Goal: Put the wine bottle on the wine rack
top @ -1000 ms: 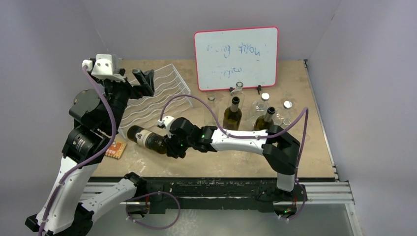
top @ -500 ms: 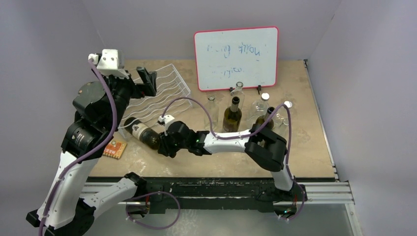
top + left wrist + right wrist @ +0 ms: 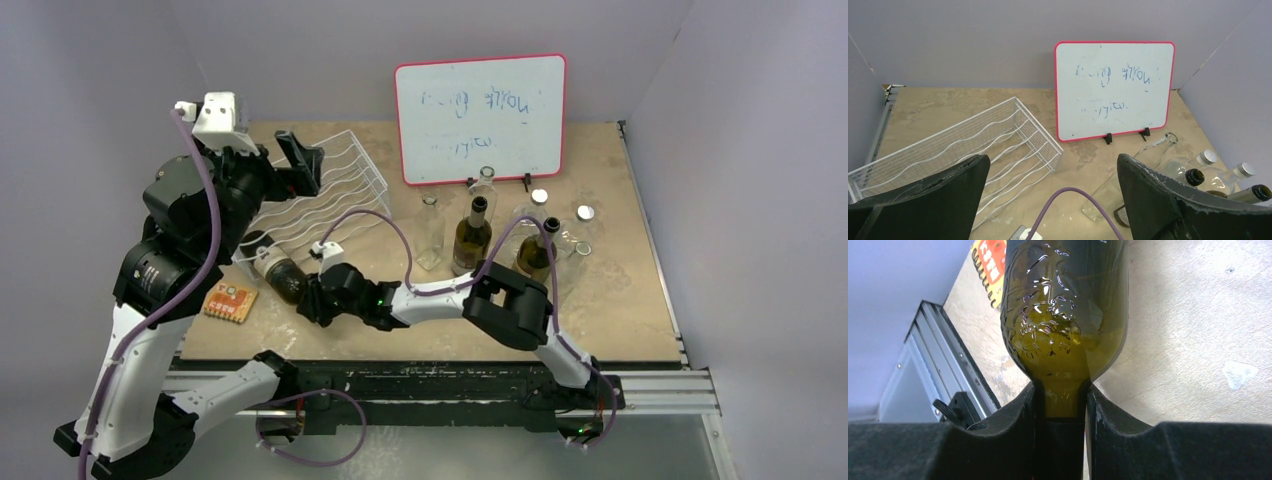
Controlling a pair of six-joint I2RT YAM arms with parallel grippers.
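Note:
The wine bottle (image 3: 281,276) is dark green with a pale label and lies with its base end already in the front left part of the wine rack (image 3: 330,190). My right gripper (image 3: 312,294) is shut on its neck. In the right wrist view the neck sits pinched between the black pads (image 3: 1018,415) with the bottle (image 3: 1063,315) stretching away above the table. My left gripper (image 3: 300,160) hangs open over the rack's back left, holding nothing. Its view shows the white wire rack (image 3: 973,145) between wide-spread fingers (image 3: 938,195).
A pink-framed whiteboard (image 3: 480,118) stands at the back. Dark bottles (image 3: 472,235) (image 3: 537,250) and clear ones (image 3: 430,230) stand in the middle right, with caps (image 3: 585,212) on some of the clear ones. An orange notepad (image 3: 229,302) lies by the front left edge.
My right arm has carried the bottle leftward and a little back, toward the rack's front left corner. The left arm has shifted only slightly and stays open.

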